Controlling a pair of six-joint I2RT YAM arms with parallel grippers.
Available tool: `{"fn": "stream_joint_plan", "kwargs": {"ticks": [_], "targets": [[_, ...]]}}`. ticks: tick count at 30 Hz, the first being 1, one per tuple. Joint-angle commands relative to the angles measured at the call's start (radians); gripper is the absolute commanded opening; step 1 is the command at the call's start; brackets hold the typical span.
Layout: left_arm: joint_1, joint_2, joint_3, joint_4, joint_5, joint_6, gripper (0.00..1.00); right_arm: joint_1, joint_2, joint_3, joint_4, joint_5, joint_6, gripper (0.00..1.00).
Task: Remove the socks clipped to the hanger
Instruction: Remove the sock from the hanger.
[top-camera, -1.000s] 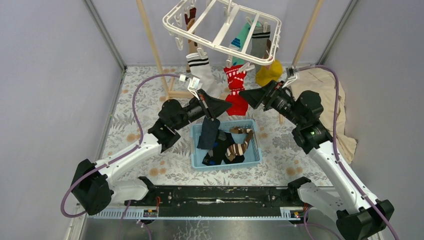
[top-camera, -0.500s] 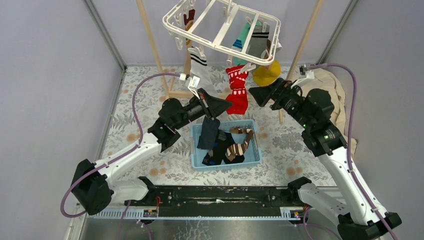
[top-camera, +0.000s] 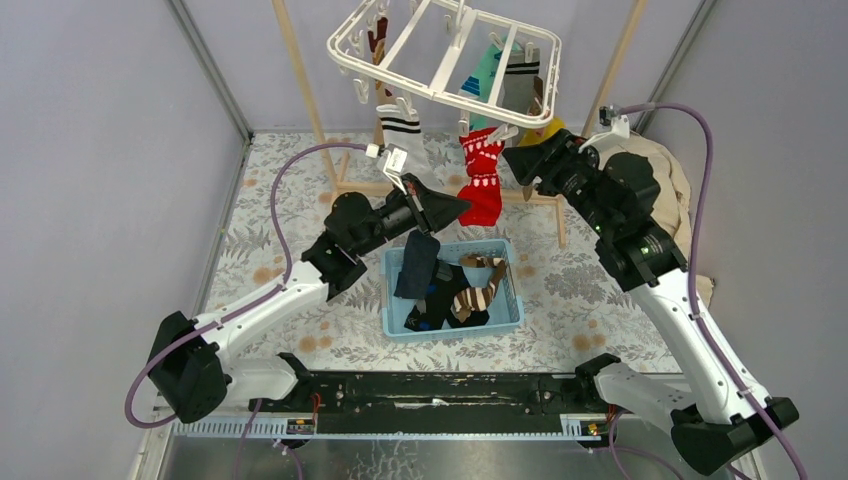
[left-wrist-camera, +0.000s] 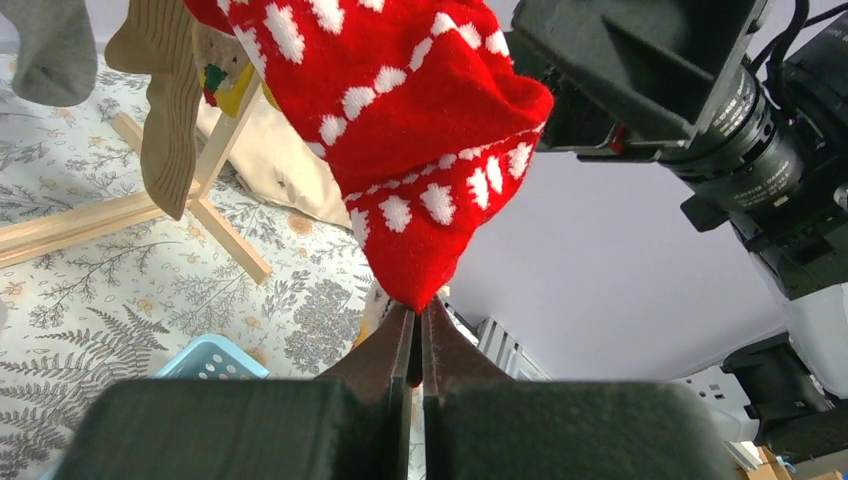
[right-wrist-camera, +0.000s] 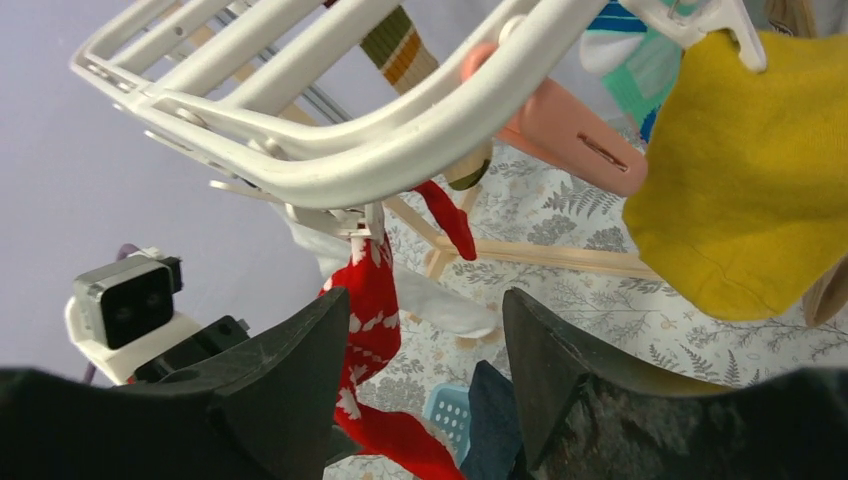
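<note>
Above the far part of the desk (top-camera: 290, 210), the hanger (right-wrist-camera: 400, 150) is hung with socks (right-wrist-camera: 720, 170) clipped under it. The red sock (left-wrist-camera: 420, 150) is held by a clip (right-wrist-camera: 340, 220) on the near rail. Its toe is clenched by the left fingers (left-wrist-camera: 388, 350); the right fingers (right-wrist-camera: 290, 370) are spread, empty, beneath the clip. If the toe is tugged before the clip is squeezed, the hanger could swing or the toe slip out.

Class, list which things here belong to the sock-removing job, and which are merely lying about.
Job: white plastic drying hanger; red sock with white marks; yellow sock; left gripper; right gripper.
Lying about: crumpled beige cloth; pale wooden rack.
</note>
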Motion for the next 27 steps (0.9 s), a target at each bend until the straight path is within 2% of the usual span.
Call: {"fn": "stream_joint_plan", "kwargs": {"ticks": [1, 15, 27], "targets": [[-0.008, 0.002, 0.045, -0.009, -0.060, -0.019, 0.03, 0.045, 0.004, 0.071, 0.035, 0.105, -0.016, 0.66], [-0.028, 0.018, 0.061, -0.032, -0.088, -0.039, 0.03, 0.177, 0.074, 0.178, -0.005, 0.246, -0.108, 0.66], [-0.031, 0.001, 0.058, -0.050, -0.089, -0.030, 0.03, 0.191, 0.112, 0.235, -0.065, 0.349, -0.116, 0.60]]}}
